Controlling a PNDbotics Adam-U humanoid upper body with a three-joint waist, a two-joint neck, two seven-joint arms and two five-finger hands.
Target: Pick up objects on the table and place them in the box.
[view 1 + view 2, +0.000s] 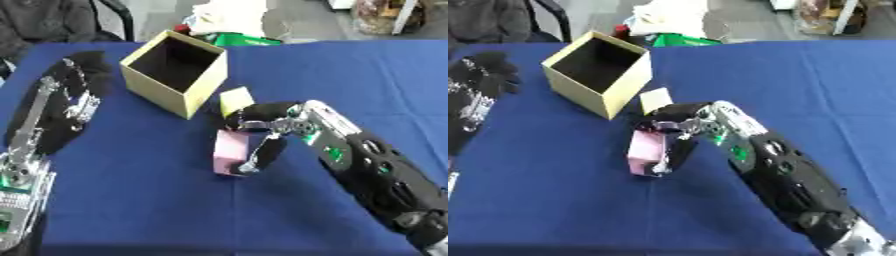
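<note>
right hand (pixel 262 131) curled round pink block (pixel 229 151)

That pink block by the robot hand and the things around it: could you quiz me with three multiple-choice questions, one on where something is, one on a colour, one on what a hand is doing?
1. Where is the pale yellow block?
A. Inside the box
B. On the cloth between the box and the pink block
C. At the near table edge

2. What colour is the tablecloth?
A. Blue
B. Red
C. White

3. What is the right robot hand doing?
A. Resting far from everything
B. Reaching into the box
C. Curled around the pink block

Answers: 1 B, it lies just beside the open box, on its near side. 2 A, blue covers the whole table. 3 C, its fingers wrap the block's top and side. The left robot hand lies open at the left.
</note>
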